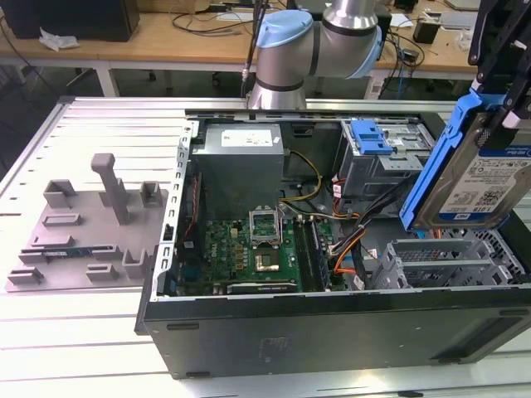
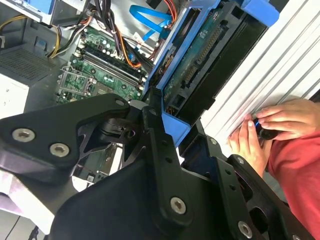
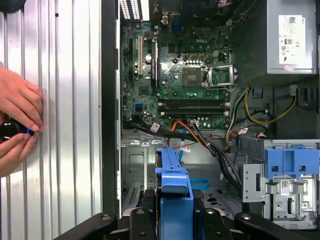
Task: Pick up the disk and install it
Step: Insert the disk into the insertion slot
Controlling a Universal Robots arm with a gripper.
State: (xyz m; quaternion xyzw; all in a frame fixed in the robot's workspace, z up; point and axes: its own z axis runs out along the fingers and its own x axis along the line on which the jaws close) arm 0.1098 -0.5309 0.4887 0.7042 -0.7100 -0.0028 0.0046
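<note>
Support surface: silver slotted aluminium-profile table [image 1: 108, 124].

Directly on it:
- Black metal desktop computer case [image 1: 332, 336], lying on its side with the open face up, toward the exterior view's right.
- Flat grey moulded-plastic fixture tray [image 1: 87, 228] with upright posts, just beside the case on the exterior view's left.

Your disk [image 1: 485, 178] is clamped in the pincer [image 1: 499, 104] and hangs below its fingers, standing on edge and tilted. It is a flat silver drive with a white-and-blue barcode label on the face shown in the exterior view, framed by blue plastic rails. In the second wrist view the disk [image 2: 200, 55] shows its green circuit-board underside running away from the pincer, and in the first wrist view its blue rail end [image 3: 175, 192] sits squarely between the fingers.
</note>
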